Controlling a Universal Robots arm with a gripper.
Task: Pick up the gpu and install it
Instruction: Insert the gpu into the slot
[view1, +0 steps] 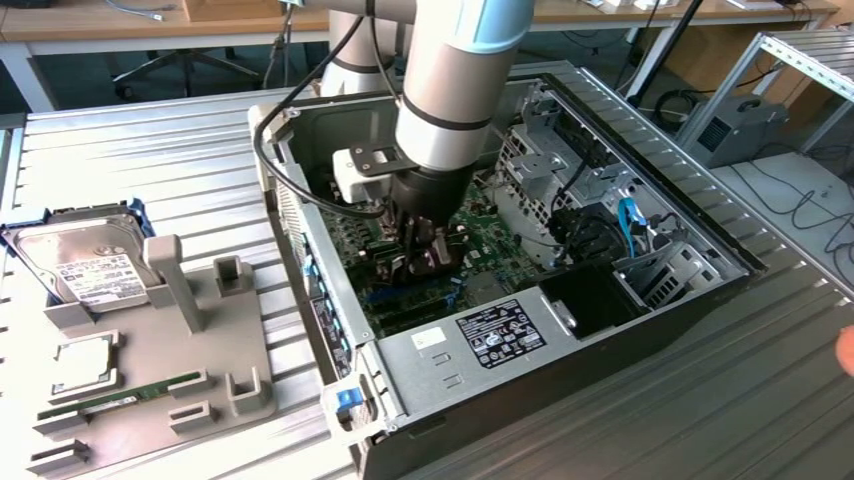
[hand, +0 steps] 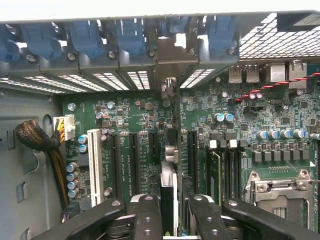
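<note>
1. Exterior view: arm reaches down into the open computer case lying on the desk; gripper sits low over the motherboard, a dark flat piece between its fingers, probably the gpu, but hard to make out here.
2. Exterior view risks: the black cable looped off the arm runs close to the case wall; it could catch the rim if the arm shifts; hard drive and memory stick sit on the grey tray, well apart, no clash likely.
3. Wrist view: gripper pinches the gpu edge-on, fingers pressed on both faces; card stands upright over the expansion slots, silver bracket up toward the rear slot openings.
4. Wrist view risks: whether the card edge sits in a slot or hovers just above, cannot tell; if offset sideways, pushing could jam it on the slot wall or scrape nearby capacitors; bracket could snag the rear frame or blue latches if tilted; a thin-edge pinch may let the card slip or rock under pressure.
</note>
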